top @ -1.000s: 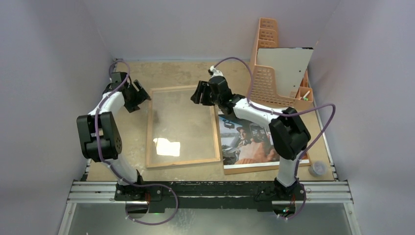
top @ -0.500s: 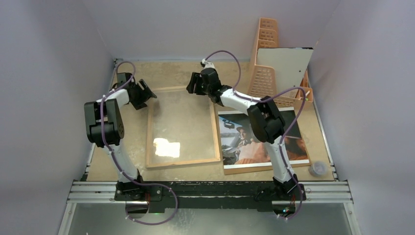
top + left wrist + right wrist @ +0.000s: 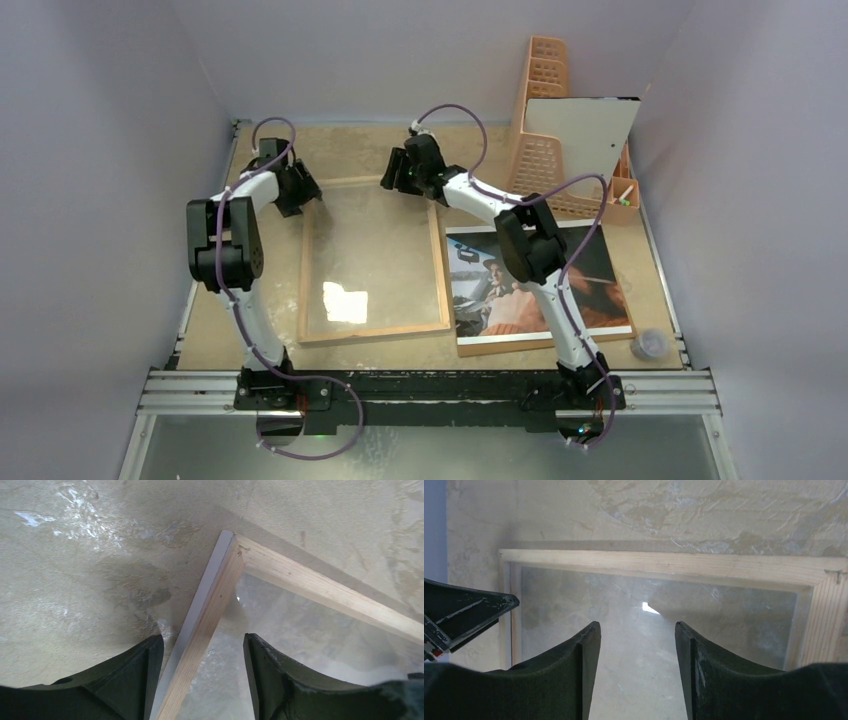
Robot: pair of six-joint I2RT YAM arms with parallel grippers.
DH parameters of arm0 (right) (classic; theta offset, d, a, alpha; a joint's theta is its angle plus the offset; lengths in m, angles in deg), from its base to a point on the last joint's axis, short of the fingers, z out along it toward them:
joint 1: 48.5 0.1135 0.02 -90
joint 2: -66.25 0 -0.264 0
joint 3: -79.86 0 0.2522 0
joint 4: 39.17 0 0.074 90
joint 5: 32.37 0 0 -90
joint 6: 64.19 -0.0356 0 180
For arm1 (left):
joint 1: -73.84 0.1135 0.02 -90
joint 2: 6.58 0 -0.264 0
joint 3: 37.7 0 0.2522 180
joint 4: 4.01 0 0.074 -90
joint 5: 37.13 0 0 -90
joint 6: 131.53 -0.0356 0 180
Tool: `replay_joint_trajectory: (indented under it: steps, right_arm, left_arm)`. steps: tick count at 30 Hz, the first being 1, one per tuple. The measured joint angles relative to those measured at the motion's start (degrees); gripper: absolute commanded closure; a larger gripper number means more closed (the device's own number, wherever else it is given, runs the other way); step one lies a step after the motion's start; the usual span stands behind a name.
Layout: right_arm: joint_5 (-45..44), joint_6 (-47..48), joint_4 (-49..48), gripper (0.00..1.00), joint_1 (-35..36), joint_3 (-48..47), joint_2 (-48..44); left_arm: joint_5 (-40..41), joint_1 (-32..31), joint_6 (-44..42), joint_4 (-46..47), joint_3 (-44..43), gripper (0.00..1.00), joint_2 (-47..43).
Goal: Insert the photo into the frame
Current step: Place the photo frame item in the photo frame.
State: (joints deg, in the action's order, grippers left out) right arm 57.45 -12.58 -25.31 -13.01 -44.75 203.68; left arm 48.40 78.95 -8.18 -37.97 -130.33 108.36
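Observation:
The frame [image 3: 375,332] lies flat left of centre, its light wood rim up around the clear glass pane. The photo [image 3: 530,290], a person in a car, lies to its right. My left gripper [image 3: 301,187] is at the frame's far left corner. In the left wrist view it [image 3: 203,637] is open, and the frame's left rail [image 3: 215,595] runs between its jaws with a gap on each side. My right gripper [image 3: 395,172] is at the frame's far edge. It [image 3: 638,625] is open above the glass, just short of the far rail [image 3: 664,562], holding nothing.
An orange mesh basket [image 3: 545,110] stands at the back right with a pale board [image 3: 585,130] leaning on it. A brown board edge [image 3: 500,345] shows under the photo. A small clear cap [image 3: 650,345] sits near the right front. Purple walls close in on three sides.
Both arms reached farther back: the left gripper moved right to the frame's far left corner and narrowed a little, and the right gripper moved to the far edge.

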Motion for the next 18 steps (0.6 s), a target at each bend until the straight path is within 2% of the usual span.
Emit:
replay_joint_trajectory:
  steps: [5,13,18]
  right_arm:
    - [0.2,-1.4,3.1,0.42,0.0,-1.2,1.8]
    - [0.3,-2.7,4.4,0.43,0.0,-1.3,2.1]
    - [-0.2,-2.4,4.4,0.43,0.0,-1.2,1.1]
  left_arm:
    - [6.1,-2.3,-1.0,-1.7,-0.9,0.43,0.5]
    - [9.2,-3.3,-1.5,-2.4,-1.1,0.43,0.6]
    - [9.3,-3.3,-1.5,-3.9,-1.7,0.36,0.6]
